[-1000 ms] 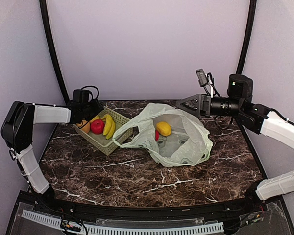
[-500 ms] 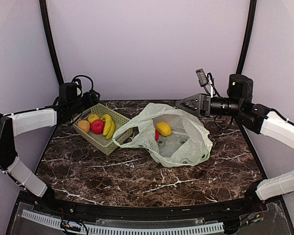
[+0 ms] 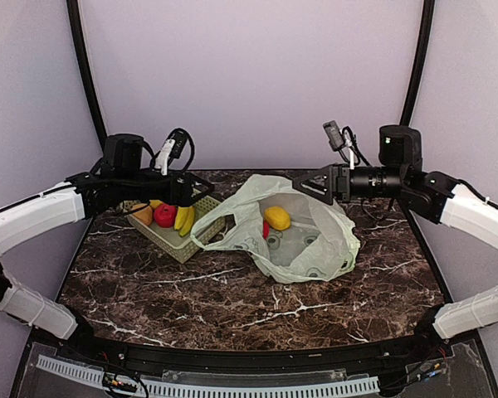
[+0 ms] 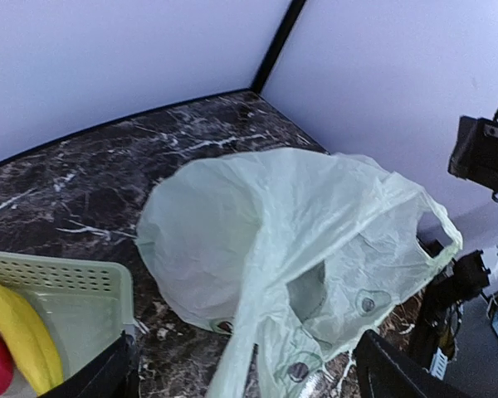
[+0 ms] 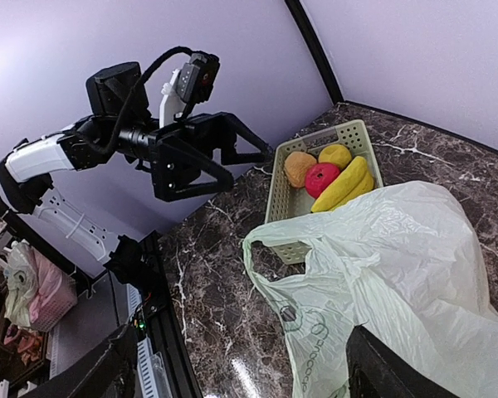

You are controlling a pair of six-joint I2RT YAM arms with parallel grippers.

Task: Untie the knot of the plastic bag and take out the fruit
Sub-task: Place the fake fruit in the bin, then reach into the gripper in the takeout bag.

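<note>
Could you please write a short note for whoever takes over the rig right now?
Left hand open and empty, near the basket.
Right hand open and empty, above the plastic bag's far side.
Bag lies open mid-table, untied.
Done: apple, bananas, orange fruit and yellow-green fruit are in the basket.
Left: a yellow fruit and something red inside the bag.

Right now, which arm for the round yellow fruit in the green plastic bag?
Right, probably: right end effector hangs open nearest the round yellow fruit; left end effector is by the basket.
</note>
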